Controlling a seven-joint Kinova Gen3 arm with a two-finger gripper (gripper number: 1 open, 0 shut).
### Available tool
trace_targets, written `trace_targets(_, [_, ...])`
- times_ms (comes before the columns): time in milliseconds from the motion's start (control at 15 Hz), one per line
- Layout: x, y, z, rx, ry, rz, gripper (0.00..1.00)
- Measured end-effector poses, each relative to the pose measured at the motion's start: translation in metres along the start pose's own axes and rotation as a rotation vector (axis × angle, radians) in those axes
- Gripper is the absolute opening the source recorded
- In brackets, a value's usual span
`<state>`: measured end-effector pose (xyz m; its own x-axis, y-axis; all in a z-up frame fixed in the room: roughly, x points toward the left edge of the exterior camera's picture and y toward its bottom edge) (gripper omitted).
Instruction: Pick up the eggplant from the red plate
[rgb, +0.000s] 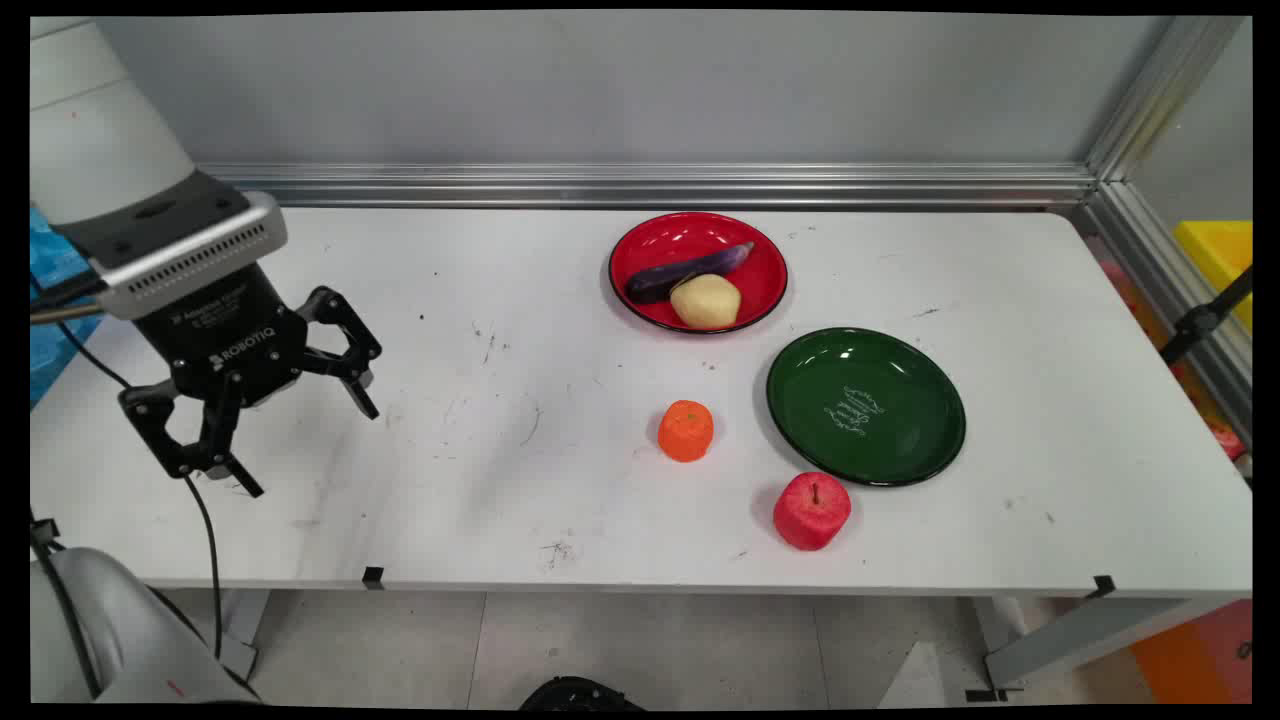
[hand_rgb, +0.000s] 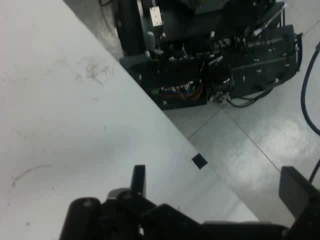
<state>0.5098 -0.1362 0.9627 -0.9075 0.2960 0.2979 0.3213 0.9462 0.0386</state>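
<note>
Hanging over the table's (rgb: 560, 330) left part in the main view, the gripper (rgb: 305, 450) has its fingers spread wide and holds nothing. Well to its right lie an orange (rgb: 686, 431), a red apple (rgb: 811, 511) nearer the front edge, an empty green plate (rgb: 866, 405), and farther back a red plate (rgb: 655, 235) carrying an eggplant (rgb: 686, 271) and a potato (rgb: 705, 301).

In the hand view, the gripper (hand_rgb: 215, 187) spans the table's edge (hand_rgb: 165, 130) above the floor (hand_rgb: 260, 145); dark equipment (hand_rgb: 220, 55) stands beyond.

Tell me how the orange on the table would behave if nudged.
The orange looks round, so it would probably roll. It sits free on the bare table, apart from the green plate, so little would stop it. Its dimpled skin likely grips well.
</note>
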Motion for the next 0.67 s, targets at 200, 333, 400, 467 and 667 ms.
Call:
trace_targets(200, [-0.002,-0.007,-0.007,0.048,0.005,-0.094,1.00])
trace_targets(333, [-0.005,-0.016,-0.011,0.088,0.011,-0.177,1.00])
trace_targets(400, [-0.007,-0.022,-0.012,0.108,0.016,-0.222,1.00])
trace_targets(467, [-0.009,-0.028,-0.014,0.129,0.021,-0.266,1.00])
trace_targets(667, [-0.013,-0.044,-0.018,0.183,0.036,-0.374,1.00])
